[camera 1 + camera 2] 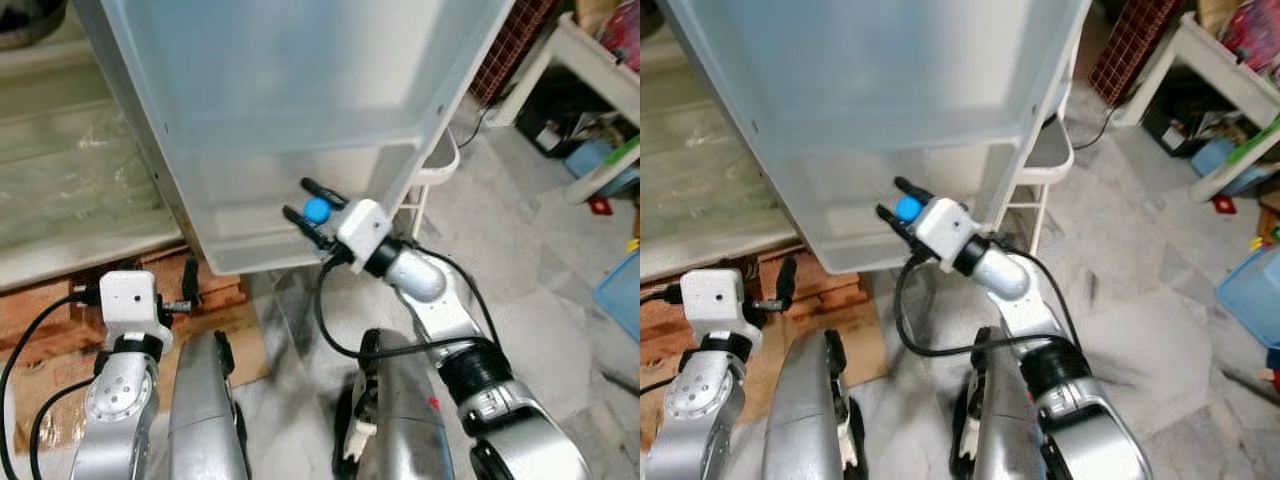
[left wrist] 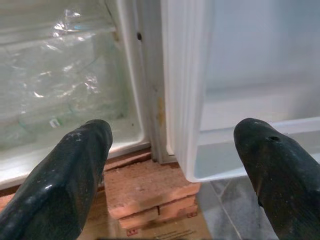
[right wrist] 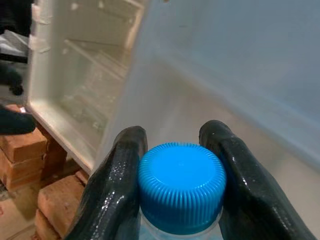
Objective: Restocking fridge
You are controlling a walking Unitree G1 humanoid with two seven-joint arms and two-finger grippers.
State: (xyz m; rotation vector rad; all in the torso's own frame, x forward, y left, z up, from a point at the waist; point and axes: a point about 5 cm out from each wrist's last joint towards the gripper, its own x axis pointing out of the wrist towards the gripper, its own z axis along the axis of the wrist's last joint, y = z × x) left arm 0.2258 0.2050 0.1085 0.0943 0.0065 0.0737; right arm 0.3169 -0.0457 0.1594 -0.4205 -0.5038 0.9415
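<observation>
The white fridge door (image 1: 280, 110) stands open before me, its translucent bottom shelf (image 1: 290, 215) low down. My right gripper (image 1: 312, 213) is shut on a bottle by its neck; the bottle's blue cap (image 3: 181, 186) shows between the black fingers (image 3: 114, 190) and also at the door shelf's front (image 1: 907, 208). The bottle's body is hidden. My left gripper (image 2: 175, 170) is open, held low near the fridge's bottom corner, with nothing between its fingers (image 2: 65, 175). The fridge's inside (image 2: 65, 80) with a clear drawer lies to the left.
The fridge rests on red bricks (image 2: 145, 187) over cardboard (image 1: 235, 350). A white stool (image 1: 435, 165) stands behind the door. At the right are a white shelf unit (image 1: 585, 60), blue bins (image 1: 620, 290) and clutter on a pale tiled floor (image 1: 530, 270).
</observation>
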